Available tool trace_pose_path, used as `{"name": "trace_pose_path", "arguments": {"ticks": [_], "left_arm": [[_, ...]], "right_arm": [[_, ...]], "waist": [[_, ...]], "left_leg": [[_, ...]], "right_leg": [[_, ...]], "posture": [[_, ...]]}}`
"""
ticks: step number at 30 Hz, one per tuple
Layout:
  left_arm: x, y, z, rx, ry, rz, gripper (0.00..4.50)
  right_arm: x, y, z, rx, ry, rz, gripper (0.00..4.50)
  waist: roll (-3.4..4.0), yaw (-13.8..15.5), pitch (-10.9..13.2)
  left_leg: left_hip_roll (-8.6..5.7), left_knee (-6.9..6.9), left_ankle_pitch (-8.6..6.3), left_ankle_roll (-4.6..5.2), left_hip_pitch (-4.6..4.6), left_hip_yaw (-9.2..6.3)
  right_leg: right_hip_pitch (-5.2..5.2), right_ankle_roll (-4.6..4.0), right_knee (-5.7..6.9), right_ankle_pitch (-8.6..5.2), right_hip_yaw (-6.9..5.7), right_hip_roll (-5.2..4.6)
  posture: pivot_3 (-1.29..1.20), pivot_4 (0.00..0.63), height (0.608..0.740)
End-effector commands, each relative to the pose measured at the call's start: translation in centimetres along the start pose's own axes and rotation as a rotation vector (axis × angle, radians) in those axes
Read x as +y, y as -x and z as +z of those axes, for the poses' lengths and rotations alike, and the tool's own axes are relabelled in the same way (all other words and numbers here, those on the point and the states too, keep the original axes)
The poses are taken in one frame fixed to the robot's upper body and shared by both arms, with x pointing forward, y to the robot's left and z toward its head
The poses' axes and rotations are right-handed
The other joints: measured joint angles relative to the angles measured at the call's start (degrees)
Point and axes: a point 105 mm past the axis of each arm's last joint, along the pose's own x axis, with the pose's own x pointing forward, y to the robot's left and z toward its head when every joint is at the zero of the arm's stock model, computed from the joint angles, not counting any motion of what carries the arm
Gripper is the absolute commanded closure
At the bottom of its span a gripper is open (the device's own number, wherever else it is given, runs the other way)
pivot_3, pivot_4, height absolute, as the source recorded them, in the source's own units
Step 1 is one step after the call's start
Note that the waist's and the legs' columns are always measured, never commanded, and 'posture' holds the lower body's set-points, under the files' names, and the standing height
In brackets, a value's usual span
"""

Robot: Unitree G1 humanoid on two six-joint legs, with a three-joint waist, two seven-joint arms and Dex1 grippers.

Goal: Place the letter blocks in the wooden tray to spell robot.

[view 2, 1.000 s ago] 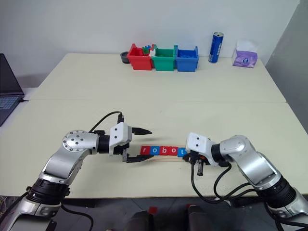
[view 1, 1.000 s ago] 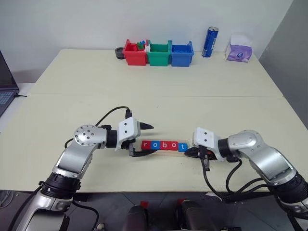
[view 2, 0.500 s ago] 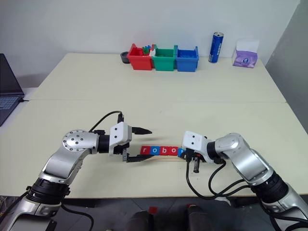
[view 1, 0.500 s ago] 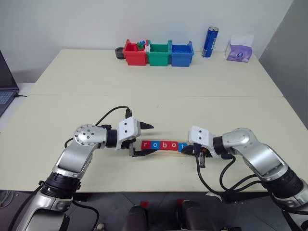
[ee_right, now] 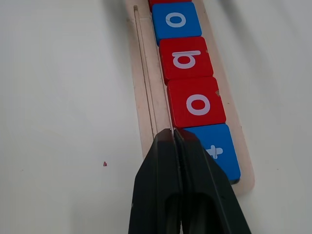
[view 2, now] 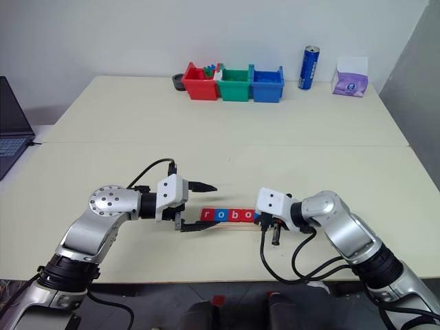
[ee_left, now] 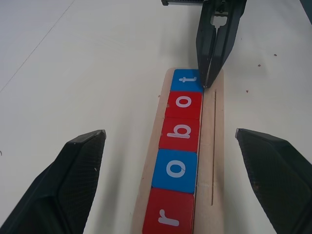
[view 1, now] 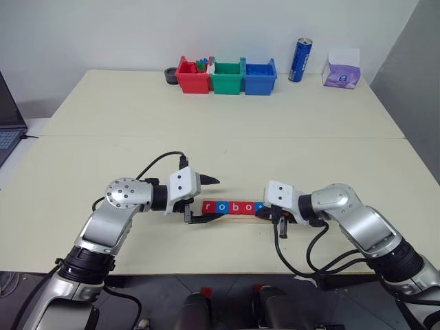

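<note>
Red and blue letter blocks (ee_left: 181,134) sit in your wooden tray (ee_left: 212,146) on the desk (view 1: 227,117), reading "robot". Your right gripper (ee_left: 208,83), jaws pressed together, touches the tray beside the "t"; your left gripper (view 1: 204,199) stands wide open around the "r" end

The two eye views look from the head, forward and down over the counter (view 1: 227,124), from some distance; they share almost the same scene, a little shifted sideways. The left wrist view looks from very near along the tray (ee_left: 217,146) from its "r" end, between its own fingers (ee_left: 73,185). The right wrist view looks close along the same tray from the "t" end. Both wrist views share the blocks (ee_right: 190,83).
</note>
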Motion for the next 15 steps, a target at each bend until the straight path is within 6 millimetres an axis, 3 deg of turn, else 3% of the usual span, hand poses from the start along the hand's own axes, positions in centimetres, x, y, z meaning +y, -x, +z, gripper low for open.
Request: {"name": "trace_pose_path", "arguments": {"ticks": [1,11,15], "left_arm": [[0.0,0.2,1.0,-0.014,-0.049,0.001,0.0],[1.4,2.4,-0.4,0.011,0.011,0.126,0.0],[4.5,4.7,-1.9,-0.058,0.144,0.467,0.0]], "right_arm": [[0.3,0.8,1.6,-0.049,0.036,0.028,4.42],[-1.1,3.2,0.7,-0.035,0.001,-0.083,4.42],[-2.9,4.9,1.2,-0.181,-0.142,-0.286,4.42]], "waist": [[0.0,0.0,0.0],[0.0,-0.02,0.0],[0.0,0.02,0.0]], "left_leg": [[0.0,0.0,0.0,0.0,0.0,0.0],[0.01,-0.01,0.0,0.0,0.01,-0.01],[0.03,-0.02,0.0,0.0,0.0,-0.01]], "right_leg": [[0.0,0.0,0.0,0.0,0.0,0.0],[0.0,0.0,-0.01,0.0,-0.01,0.0],[0.0,0.0,0.0,0.0,0.01,-0.01]], "posture": [[0.0,0.15,0.74],[0.0,0.15,0.74],[0.0,0.15,0.74]]}}
